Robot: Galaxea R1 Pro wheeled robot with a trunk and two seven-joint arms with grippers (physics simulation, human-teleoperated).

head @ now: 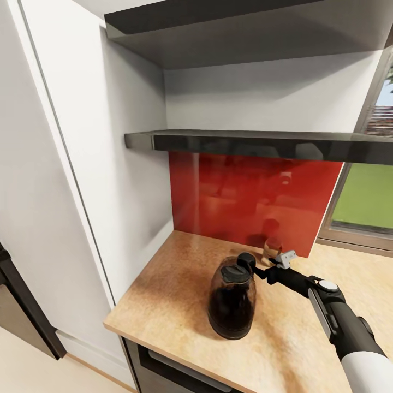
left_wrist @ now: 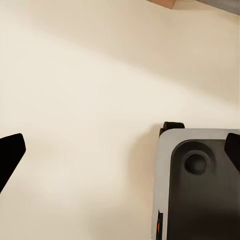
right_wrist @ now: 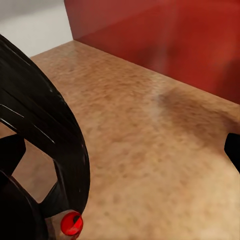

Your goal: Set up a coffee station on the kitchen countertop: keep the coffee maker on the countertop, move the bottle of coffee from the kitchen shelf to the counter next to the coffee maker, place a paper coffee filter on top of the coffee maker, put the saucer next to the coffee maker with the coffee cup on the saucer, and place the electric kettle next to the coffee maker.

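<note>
Right pincer (head: 267,271) sits at the electric kettle (head: 231,297) handle, three o'clock side; pinching or spread, I can't tell. Kettle's on the surface (head: 174,305); coffee maker setup looks undone.

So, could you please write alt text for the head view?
The right gripper is at the black handle of the electric kettle, which stands upright on the kitchen countertop. Behind it are a red backsplash and the kitchen shelf.
</note>
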